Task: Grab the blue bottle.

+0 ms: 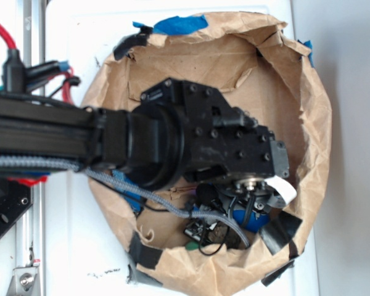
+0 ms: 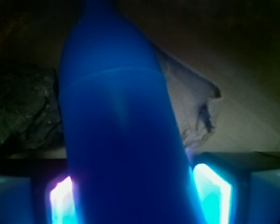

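Observation:
The blue bottle (image 2: 116, 140) is a smooth, glossy bright-blue cylinder. It fills the middle of the wrist view and runs up from between my fingers toward its narrow end at the top. My gripper (image 2: 137, 179) stands round its body, with the lit left pad (image 2: 63, 200) and right pad (image 2: 212, 191) pressed against its two sides. In the exterior view the gripper (image 1: 254, 206) reaches down into the brown paper bag (image 1: 308, 117). Only a small patch of the bottle (image 1: 245, 217) shows below the wrist there.
The crumpled walls of the bag ring the arm on all sides, patched with black tape (image 1: 282, 233) and blue tape (image 1: 180, 24). A dark rough lump (image 2: 21, 107) lies left of the bottle. Torn paper (image 2: 196, 112) lies to its right. Cables (image 1: 172, 203) trail under the arm.

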Available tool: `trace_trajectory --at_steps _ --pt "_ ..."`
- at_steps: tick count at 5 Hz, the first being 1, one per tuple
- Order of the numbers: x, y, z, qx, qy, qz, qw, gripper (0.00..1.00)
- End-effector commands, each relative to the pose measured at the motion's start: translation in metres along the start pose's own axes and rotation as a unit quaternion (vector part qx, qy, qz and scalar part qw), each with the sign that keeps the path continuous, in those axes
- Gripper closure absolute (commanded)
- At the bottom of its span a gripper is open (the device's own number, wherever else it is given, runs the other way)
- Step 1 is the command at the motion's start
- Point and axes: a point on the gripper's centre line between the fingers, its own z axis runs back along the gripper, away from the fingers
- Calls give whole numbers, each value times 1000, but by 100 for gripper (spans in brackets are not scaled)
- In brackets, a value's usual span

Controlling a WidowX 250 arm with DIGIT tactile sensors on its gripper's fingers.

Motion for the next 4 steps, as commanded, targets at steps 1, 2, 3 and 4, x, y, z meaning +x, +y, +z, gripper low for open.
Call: trace_trajectory --at_steps 1,2,3,4 --pt "7 4 46 -14 -28 6 999 100" --pt "1 17 85 -10 -45 43 998 100" --pt "-10 15 105 -2 -41 112 993 100" --pt "-25 3 119 25 -52 162 985 100"
